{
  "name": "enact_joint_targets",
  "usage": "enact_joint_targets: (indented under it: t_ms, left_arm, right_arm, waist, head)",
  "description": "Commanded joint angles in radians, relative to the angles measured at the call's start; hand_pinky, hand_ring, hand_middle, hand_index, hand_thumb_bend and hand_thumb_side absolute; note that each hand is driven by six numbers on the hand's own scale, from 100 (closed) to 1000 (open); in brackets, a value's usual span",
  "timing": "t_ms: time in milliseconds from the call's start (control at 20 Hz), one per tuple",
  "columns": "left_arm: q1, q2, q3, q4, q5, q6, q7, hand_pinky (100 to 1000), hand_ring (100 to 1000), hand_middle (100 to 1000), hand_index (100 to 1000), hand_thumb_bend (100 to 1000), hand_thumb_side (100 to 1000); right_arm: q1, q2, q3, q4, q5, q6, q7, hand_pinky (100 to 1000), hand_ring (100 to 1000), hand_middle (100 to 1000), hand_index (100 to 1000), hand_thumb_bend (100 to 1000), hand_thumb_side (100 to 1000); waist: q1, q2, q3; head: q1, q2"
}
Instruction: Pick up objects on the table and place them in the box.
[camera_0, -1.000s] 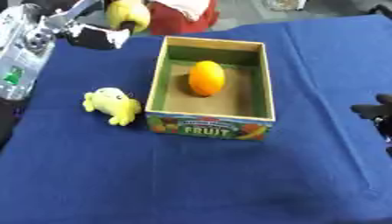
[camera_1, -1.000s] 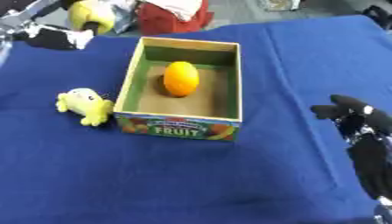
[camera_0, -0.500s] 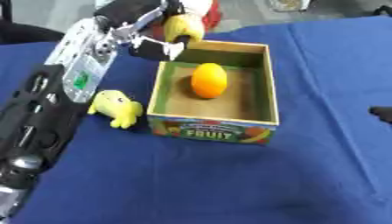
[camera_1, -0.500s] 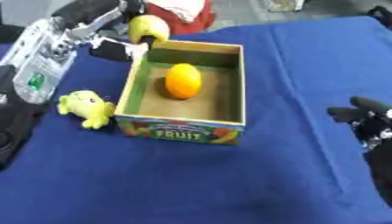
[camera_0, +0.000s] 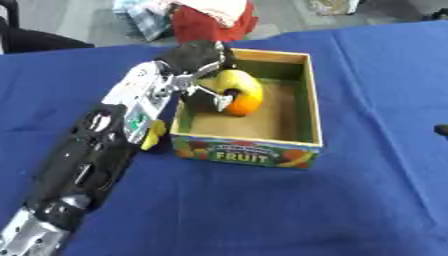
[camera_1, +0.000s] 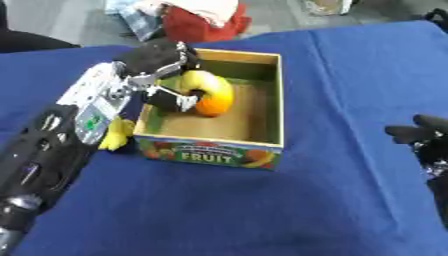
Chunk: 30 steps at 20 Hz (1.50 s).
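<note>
**Lowering a yellow fruit into the box**

Starting at the left, a small yellow toy (camera_1: 115, 135) is lying on the blue desk (camera_0: 262, 210) just beside the box's left wall, mostly hidden behind the robot's left forearm and not yet collected. The left robot hand (camera_0: 197, 57) is reaching over the near-left rim of the cardboard fruit box (camera_0: 302, 120), its fingers curled round a yellow fruit (camera_0: 238, 83) that is hanging inside the box, right against the orange (camera_0: 243, 104) already resting on the box floor. So the placing step is under way. Next, the fingers probably need to be spreading to let the fruit drop, then lifting clear without catching the wall. Far right, the right robot hand (camera_1: 422, 136) is idling at the desk's edge, fingers looking relaxed and holding nothing.
</note>
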Motion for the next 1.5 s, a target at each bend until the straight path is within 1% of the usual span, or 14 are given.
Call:
enact_joint_targets:
  t_ms: [50, 150, 250, 350, 400, 450, 500, 550, 600, 650, 700, 800, 950, 1500]
  left_arm:
    - [-0.015, -0.004, 0.006, 0.018, -0.047, -0.005, 0.017, 539, 528, 488, 518, 100, 245]
    - [-0.013, -0.009, 0.003, 0.031, -0.071, -0.013, 0.021, 555, 542, 504, 562, 100, 244]
    - [-0.012, -0.011, -0.001, 0.036, -0.091, -0.023, 0.014, 603, 586, 561, 678, 100, 246]
    - [-0.012, -0.01, -0.005, 0.032, -0.116, -0.032, -0.004, 700, 705, 709, 844, 100, 291]
    - [-0.012, -0.009, -0.005, 0.028, -0.129, -0.034, -0.012, 731, 745, 755, 896, 100, 414]
    - [-0.012, -0.008, -0.005, 0.024, -0.141, -0.035, -0.018, 746, 761, 770, 913, 100, 454]
    - [-0.012, -0.006, -0.003, 0.019, -0.152, -0.033, -0.021, 805, 820, 823, 967, 100, 619]
    - [-0.013, -0.004, 0.0, 0.014, -0.161, -0.029, -0.02, 822, 836, 837, 979, 100, 654]
    - [-0.013, -0.003, 0.004, 0.01, -0.167, -0.021, -0.015, 848, 869, 869, 1000, 111, 761]
    - [-0.014, -0.002, 0.008, 0.007, -0.169, -0.013, -0.008, 858, 881, 882, 1000, 153, 821]
    - [-0.014, -0.001, 0.012, 0.004, -0.169, -0.003, 0.002, 870, 895, 901, 1000, 280, 1000]
    - [-0.014, 0.001, 0.018, 0.0, -0.157, 0.019, 0.029, 871, 902, 913, 1000, 390, 1000]
    - [-0.013, 0.008, 0.03, 0.005, -0.126, 0.059, 0.078, 867, 901, 917, 1000, 392, 1000]
    - [-0.007, 0.083, 0.061, -0.103, 0.137, 0.119, 0.133, 816, 854, 882, 992, 228, 1000]
  right_arm:
    - [-0.007, -0.023, -0.007, -0.016, -0.008, 0.002, 0.003, 957, 799, 615, 838, 100, 1000]
    - [-0.008, -0.022, -0.006, -0.016, -0.006, 0.004, 0.003, 957, 799, 615, 838, 100, 1000]
    - [-0.008, -0.02, -0.006, -0.016, -0.005, 0.005, 0.002, 957, 799, 615, 838, 100, 1000]
    - [-0.008, -0.02, -0.006, -0.016, -0.004, 0.004, 0.002, 958, 800, 615, 838, 100, 1000]
    - [-0.007, -0.019, -0.006, -0.016, -0.004, 0.004, 0.002, 958, 800, 615, 838, 100, 1000]
    - [-0.007, -0.019, -0.006, -0.016, -0.003, 0.004, 0.002, 958, 800, 615, 838, 100, 1000]
    - [-0.006, -0.018, -0.006, -0.016, -0.003, 0.004, 0.002, 958, 800, 615, 838, 100, 1000]
    - [-0.005, -0.018, -0.006, -0.016, -0.003, 0.004, 0.002, 958, 800, 615, 838, 100, 1000]
    - [-0.005, -0.018, -0.005, -0.016, -0.003, 0.005, 0.002, 958, 800, 615, 838, 100, 1000]
    - [-0.005, -0.018, -0.005, -0.016, -0.003, 0.004, 0.002, 958, 800, 614, 838, 100, 1000]
    - [-0.005, -0.018, -0.005, -0.016, -0.004, 0.005, 0.003, 958, 800, 614, 838, 100, 1000]
    - [-0.003, -0.017, -0.005, -0.016, -0.004, 0.005, 0.003, 958, 800, 614, 838, 100, 1000]
    - [-0.001, -0.017, -0.007, -0.016, -0.006, 0.003, 0.001, 958, 799, 615, 838, 100, 1000]
    - [0.019, -0.02, -0.015, -0.016, -0.005, 0.001, -0.008, 957, 797, 615, 838, 100, 1000]
  waist:
    - [-0.003, -0.015, -0.003]
    - [-0.003, -0.014, -0.003]
    - [-0.003, -0.013, -0.003]
    - [-0.005, -0.012, -0.002]
    - [-0.005, -0.013, -0.001]
    - [-0.006, -0.013, -0.001]
    - [-0.007, -0.014, 0.0]
    - [-0.007, -0.014, 0.001]
    - [-0.008, -0.015, 0.001]
    - [-0.009, -0.015, 0.001]
    - [-0.009, -0.016, 0.002]
    - [-0.01, -0.017, 0.002]
    - [-0.012, -0.02, 0.001]
    - [-0.015, -0.037, 0.023]
  head:
    - [0.004, -0.011]
    - [0.003, -0.011]
    - [0.001, -0.011]
    - [0.0, -0.01]
    - [0.001, -0.009]
    - [0.001, -0.009]
    - [0.001, -0.009]
    - [0.001, -0.009]
    - [0.001, -0.009]
    - [0.002, -0.009]
    - [0.002, -0.009]
    - [0.003, -0.01]
    - [0.002, -0.01]
    - [-0.027, 0.01]
